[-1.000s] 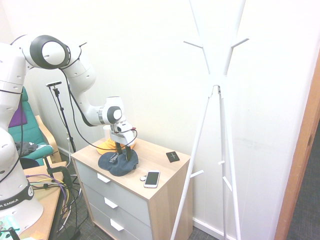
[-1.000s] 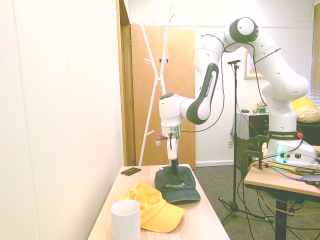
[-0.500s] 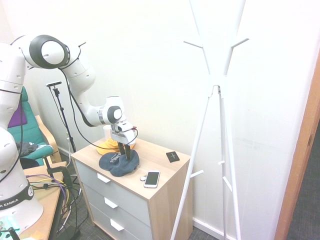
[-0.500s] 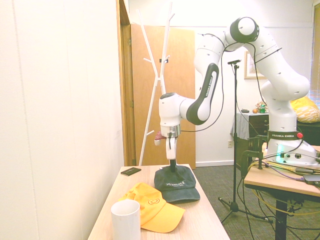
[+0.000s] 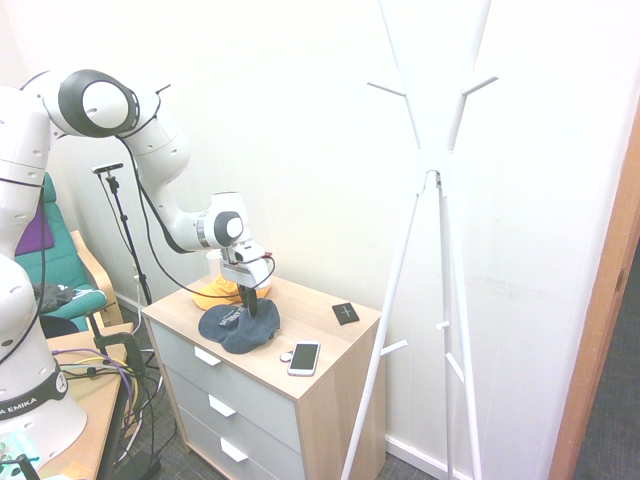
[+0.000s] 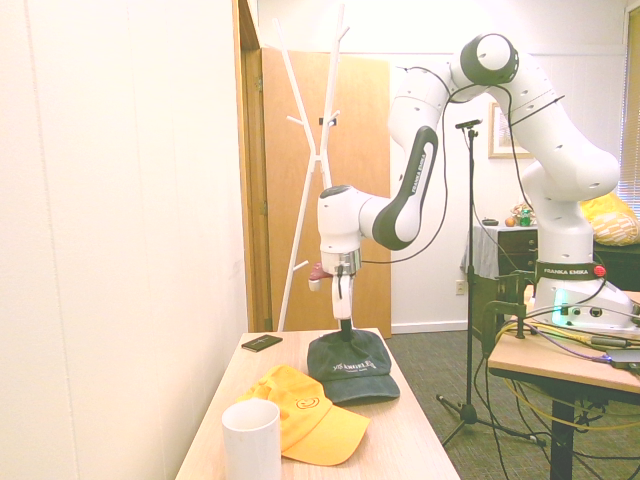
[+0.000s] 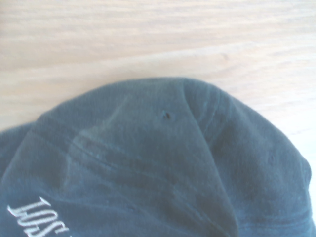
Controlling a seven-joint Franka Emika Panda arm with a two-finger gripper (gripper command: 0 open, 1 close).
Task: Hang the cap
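The dark navy cap (image 5: 240,328) sits on the wooden dresser top (image 5: 335,340), its brim toward the orange cap. My gripper (image 5: 250,300) points straight down onto the cap's crown and is shut on the fabric, pinching it up into a small peak. From the other side, the gripper (image 6: 346,326) meets the top of the cap (image 6: 350,368), whose pale lettering faces the camera. The wrist view is filled by the cap's crown (image 7: 163,168) with pale lettering at one edge and wood (image 7: 148,39) beyond it.
An orange-yellow cap (image 6: 305,410) lies beside the dark one, with a white cup (image 6: 250,440) close by. A phone (image 5: 304,357) and a black card (image 5: 346,313) lie on the dresser. A white coat stand (image 5: 430,180) rises next to the dresser by the wall.
The fingers have come together on the cap's crown, and the gripper has stayed at the same height. The cap's brim stays on the dresser.
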